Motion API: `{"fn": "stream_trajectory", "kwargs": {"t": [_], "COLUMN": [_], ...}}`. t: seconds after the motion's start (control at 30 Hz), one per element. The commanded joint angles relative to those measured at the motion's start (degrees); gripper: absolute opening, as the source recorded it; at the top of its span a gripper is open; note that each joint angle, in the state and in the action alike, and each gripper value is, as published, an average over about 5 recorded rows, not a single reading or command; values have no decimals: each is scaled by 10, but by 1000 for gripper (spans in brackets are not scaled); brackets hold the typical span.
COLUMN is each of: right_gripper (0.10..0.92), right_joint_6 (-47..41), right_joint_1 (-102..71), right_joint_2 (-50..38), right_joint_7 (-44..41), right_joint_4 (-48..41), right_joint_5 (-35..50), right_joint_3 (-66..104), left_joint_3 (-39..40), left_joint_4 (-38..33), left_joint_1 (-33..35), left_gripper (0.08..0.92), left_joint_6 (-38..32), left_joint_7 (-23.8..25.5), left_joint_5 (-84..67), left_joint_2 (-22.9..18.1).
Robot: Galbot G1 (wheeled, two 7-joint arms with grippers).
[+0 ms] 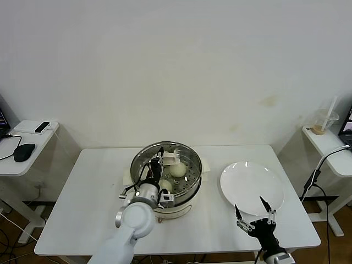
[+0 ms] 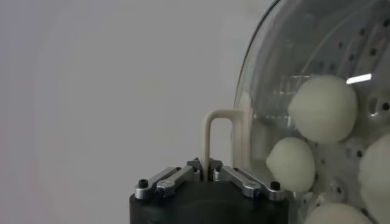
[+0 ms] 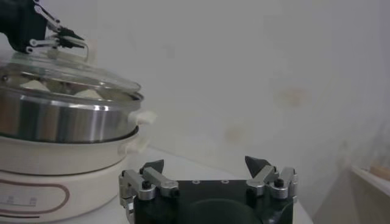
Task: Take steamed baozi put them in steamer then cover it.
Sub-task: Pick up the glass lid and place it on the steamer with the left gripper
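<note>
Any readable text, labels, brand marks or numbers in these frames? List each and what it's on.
None readable in any view.
Steamer: the cream base carries only a brown rounded outline at its front, with no legible letters inside it.
Cover, white plate, table: no print visible.
Cup on the right side table: too small to tell.

You see a steamer (image 1: 190, 177) of shiny polished metal on a glossy cream plastic base, a clear glass cover (image 3: 73, 73), matt smooth baozi (image 2: 322, 108), a glossy white plate (image 1: 252, 187).
</note>
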Motion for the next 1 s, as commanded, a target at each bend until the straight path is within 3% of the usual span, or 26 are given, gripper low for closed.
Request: {"fn": "stream_trajectory", "kwargs": {"t": [0.03, 0.73, 1.0], "right_gripper": [823, 823, 823], "right_joint_6": [0, 0, -1], "right_joint_1": [0, -3, -2], "right_joint_2": [-1, 0, -3], "right_joint_7": [0, -3, -4], "right_joint_4": [0, 2, 1], "right_joint_5": [-1, -1, -1], "right_joint_3": [-2, -10, -13], "left_joint_3": [6, -6, -17], "left_joint_4": [9, 14, -34], "left_joint_1": [-2, 9, 48], "left_gripper": [145, 151, 349], "left_joint_6": [0, -13, -14], "left_joint_7": [2, -21, -34], "left_joint_5": [7, 6, -6], "left_joint_2": [-10, -14, -5]}}
